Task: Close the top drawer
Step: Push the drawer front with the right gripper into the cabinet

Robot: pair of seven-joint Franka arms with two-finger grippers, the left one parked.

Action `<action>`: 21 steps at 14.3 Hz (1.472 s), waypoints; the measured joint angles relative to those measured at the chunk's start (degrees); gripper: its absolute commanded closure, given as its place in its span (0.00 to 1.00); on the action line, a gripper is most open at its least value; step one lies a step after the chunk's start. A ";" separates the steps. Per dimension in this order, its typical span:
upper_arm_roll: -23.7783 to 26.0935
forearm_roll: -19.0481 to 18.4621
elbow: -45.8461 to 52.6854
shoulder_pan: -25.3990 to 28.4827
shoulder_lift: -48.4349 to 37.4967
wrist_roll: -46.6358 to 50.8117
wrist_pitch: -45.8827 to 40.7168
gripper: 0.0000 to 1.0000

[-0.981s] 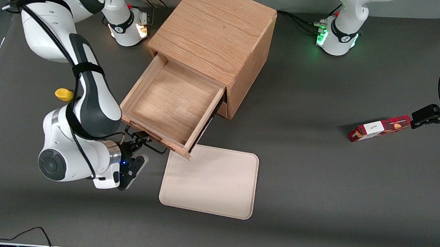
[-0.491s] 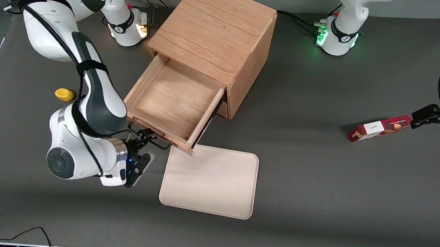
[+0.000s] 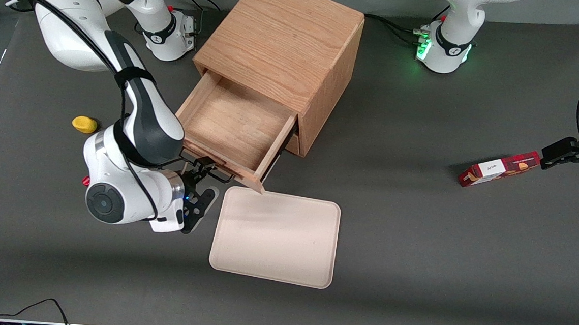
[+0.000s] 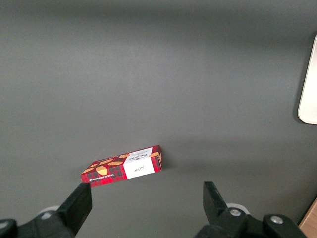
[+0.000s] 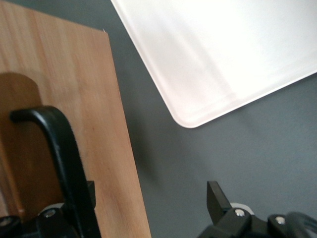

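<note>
Top drawer (image 3: 236,128) partly pulled out of the oak cabinet (image 3: 282,45), my gripper (image 3: 205,179) at its front, fingers spread, one against the black handle (image 5: 62,158), cream tray (image 3: 276,238) just beside.

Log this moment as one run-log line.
task: close top drawer | top drawer: partly open, empty | gripper: open, at the drawer front by its black handle | tray: on table

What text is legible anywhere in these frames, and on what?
Red snack box: print on its white label and a brand line, too small to read.
Top drawer, cabinet, tray: no text.
Pincer at the drawer's handle: no markings.
</note>
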 measured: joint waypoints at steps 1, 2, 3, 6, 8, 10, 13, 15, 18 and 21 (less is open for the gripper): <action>0.33 -0.25 -1.06 0.01 -0.56 0.48 0.00 0.00; 0.67 -0.38 -1.94 0.02 -1.09 0.95 0.00 0.00; 0.89 -0.46 -2.84 0.04 -1.70 1.22 0.00 0.00; 1.87 -0.64 -4.87 0.06 -2.87 2.54 -0.22 0.00; 2.58 -0.76 -6.17 0.07 -3.58 3.53 -0.42 0.00; 3.22 -0.80 -7.29 0.07 -4.15 4.04 -0.51 0.00; 4.28 -0.87 -8.66 0.07 -4.87 5.67 -0.56 0.00; 5.02 -0.89 -9.37 0.07 -5.11 6.37 -0.70 0.00; 6.07 -0.90 -10.94 0.07 -5.96 7.46 -0.87 0.00; 7.16 -0.90 -12.39 0.08 -6.62 9.34 -0.88 0.00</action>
